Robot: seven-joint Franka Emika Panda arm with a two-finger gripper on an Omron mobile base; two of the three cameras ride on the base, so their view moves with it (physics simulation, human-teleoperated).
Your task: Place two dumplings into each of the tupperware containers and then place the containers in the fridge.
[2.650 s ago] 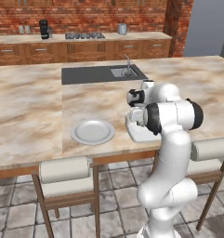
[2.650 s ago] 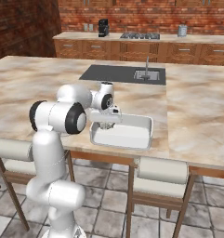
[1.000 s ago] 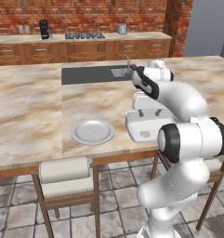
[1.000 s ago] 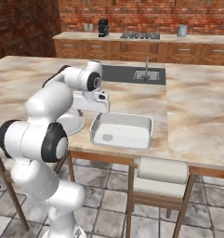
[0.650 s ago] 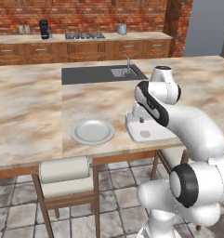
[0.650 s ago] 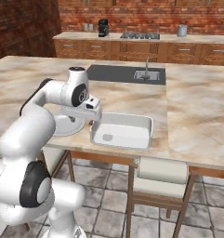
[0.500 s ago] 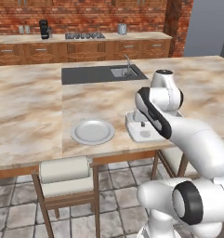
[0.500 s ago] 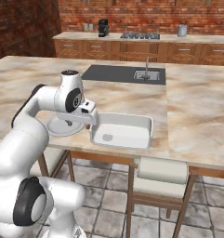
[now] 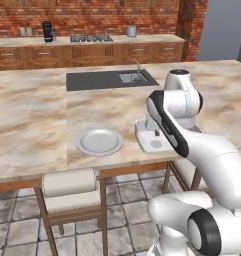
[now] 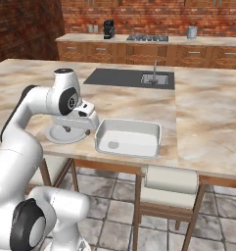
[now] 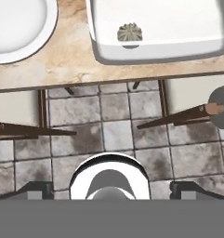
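Left base view: The white tupperware container sits at the near edge of the marble tabletop, partly hidden behind the arm. One grey round shape, likely a dumpling, shows inside it. A round plate lies to the container's left, apart from it. A dark sink panel with a faucet is set into the far part of the tabletop. The grey fridge stands at the far right. A stool stands under the near edge, below the plate.

Right base view: The white tupperware container rests at the near edge of the tabletop, just right of the arm's hand. A small rounded shape lies on its floor near the left end; what it is cannot be told here. The plate lies left of the container, partly covered by the hand. The claw hangs beside the container's left rim; its fingers cannot be made out here. A stool stands below the container.

Hand view: The claw's fingertips stand spread wide apart at the bottom corners, with nothing between them. One ridged, beige dumpling lies inside the white tupperware container, close to its near wall. The plate is at the upper left. Tiled floor and stool legs fill the middle.
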